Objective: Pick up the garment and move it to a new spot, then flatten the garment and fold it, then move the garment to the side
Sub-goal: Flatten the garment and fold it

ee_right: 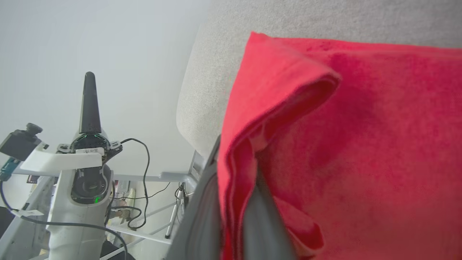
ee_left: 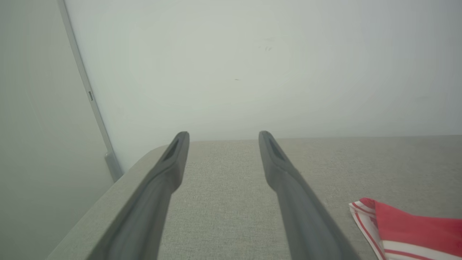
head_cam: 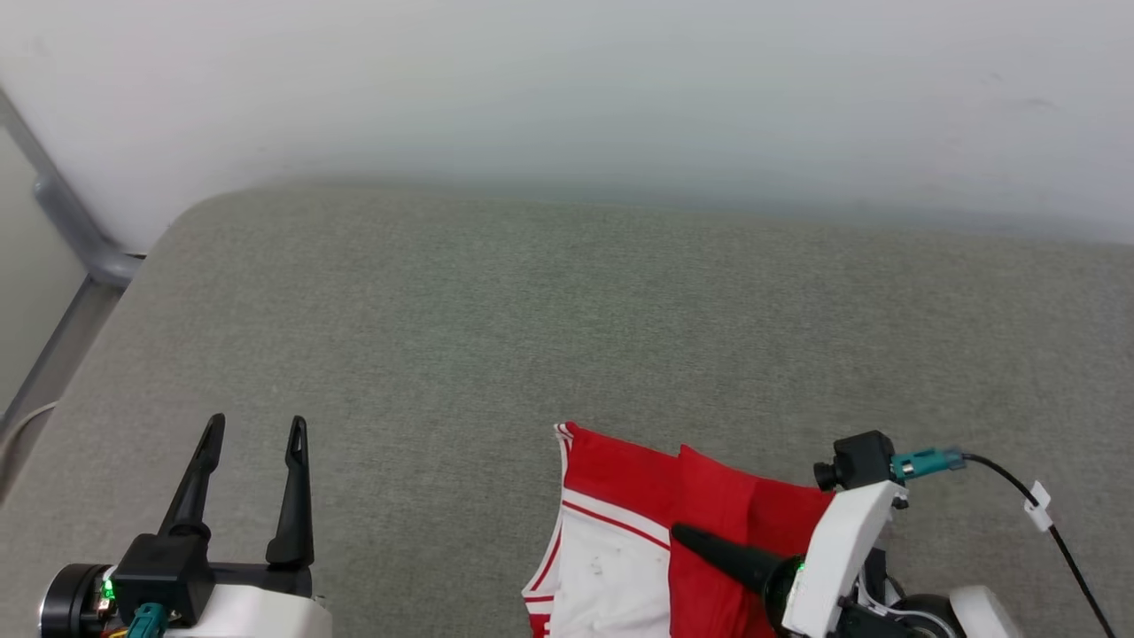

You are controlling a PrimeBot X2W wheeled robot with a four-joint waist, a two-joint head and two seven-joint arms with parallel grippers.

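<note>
Here the right claw (head_cam: 687,537), pressed together on a red fold, pinches the garment (head_cam: 620,496) at five o'clock by the near edge; carrying it low and slowly should stop the layers bunching. The left claw (head_cam: 257,422) stands spread at seven o'clock. Beyond lies grey woven tabletop (head_cam: 567,310), then a pale wall (head_cam: 567,89).

Head camera looks steeply down on the grey surface (head_cam: 496,301); both wrist cameras sit low, sharing the garment (ee_right: 361,144), the right one closest.
</note>
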